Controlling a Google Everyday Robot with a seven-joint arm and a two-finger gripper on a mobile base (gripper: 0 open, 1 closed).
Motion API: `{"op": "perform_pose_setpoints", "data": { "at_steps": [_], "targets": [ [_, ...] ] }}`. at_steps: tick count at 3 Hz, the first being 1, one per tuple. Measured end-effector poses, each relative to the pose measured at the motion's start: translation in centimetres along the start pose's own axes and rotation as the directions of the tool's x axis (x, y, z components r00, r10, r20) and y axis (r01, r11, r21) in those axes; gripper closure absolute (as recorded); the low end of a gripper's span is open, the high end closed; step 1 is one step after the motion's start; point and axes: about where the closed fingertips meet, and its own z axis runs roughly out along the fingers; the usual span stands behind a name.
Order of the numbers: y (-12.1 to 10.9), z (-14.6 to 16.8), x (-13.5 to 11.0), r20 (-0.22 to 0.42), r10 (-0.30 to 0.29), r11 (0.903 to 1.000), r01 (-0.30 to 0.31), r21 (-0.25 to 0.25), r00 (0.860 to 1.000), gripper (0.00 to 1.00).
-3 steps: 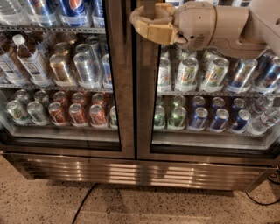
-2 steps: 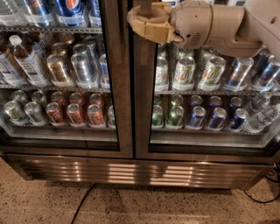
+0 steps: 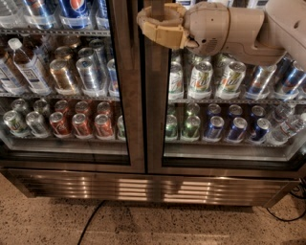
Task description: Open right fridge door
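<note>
Gripper (image 3: 160, 25) at the top centre of the fridge, closed around the handle (image 3: 160, 6).
The tan fingers (image 3: 145, 23) wrap the vertical handle at the left edge of the right fridge door (image 3: 156, 119). The door lies flush beside the left door (image 3: 125, 95). The arm (image 3: 229, 28) runs off to the right across the glass, above green-and-white cans (image 3: 201, 79) and blue cans (image 3: 236, 129).

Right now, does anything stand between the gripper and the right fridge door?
Nothing visible does. The gripper is right at the left frame edge of the right fridge door, near the top of the view.
</note>
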Motion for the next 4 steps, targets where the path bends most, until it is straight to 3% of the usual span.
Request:
{"op": "perform_pose_setpoints", "data": {
  "at_steps": [4],
  "targets": [
    [0.59,0.34,-0.28,0.004,0.003,1.0,-0.003,0.007,1.0,1.0]
  ]
}}
